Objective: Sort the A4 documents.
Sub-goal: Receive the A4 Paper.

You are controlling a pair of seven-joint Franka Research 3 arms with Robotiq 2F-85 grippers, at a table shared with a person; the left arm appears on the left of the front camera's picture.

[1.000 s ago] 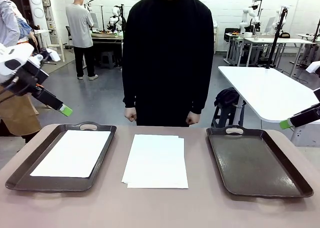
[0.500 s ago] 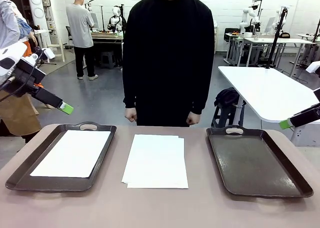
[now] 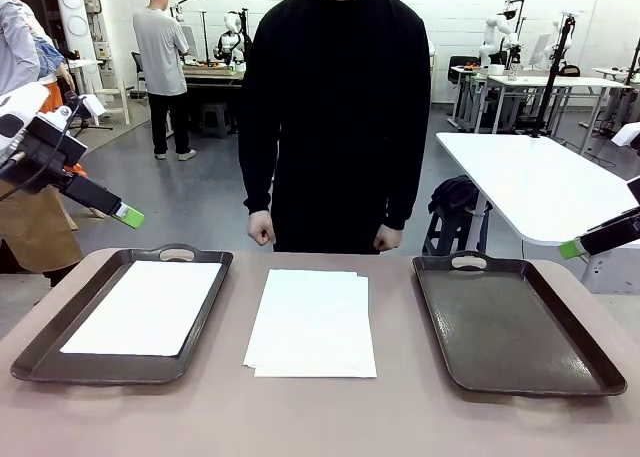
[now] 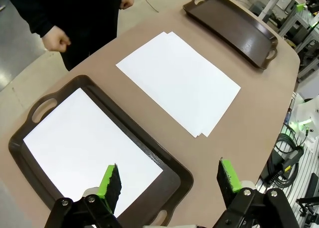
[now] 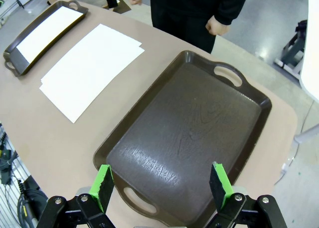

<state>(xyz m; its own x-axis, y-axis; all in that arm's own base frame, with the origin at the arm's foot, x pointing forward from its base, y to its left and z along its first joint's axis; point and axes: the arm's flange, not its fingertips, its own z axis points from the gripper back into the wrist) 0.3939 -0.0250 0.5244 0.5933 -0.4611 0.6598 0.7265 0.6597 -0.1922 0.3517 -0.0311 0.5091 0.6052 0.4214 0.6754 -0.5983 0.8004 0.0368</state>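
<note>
A4 documents [image 3: 311, 322], seemingly three, lie on the tan table [image 3: 320, 417].

Tan table [image 3: 320, 417]: left tray [image 3: 70, 317], A4 documents [image 3: 312, 322] centre, right tray [image 3: 510, 327].

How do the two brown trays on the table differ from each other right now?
The left tray holds a white sheet; the right tray holds none, its glossy bottom showing. The left tray lies left of the paper stack, the right tray right of it. Both are dark brown, rectangular, with cut-out handles.
</note>
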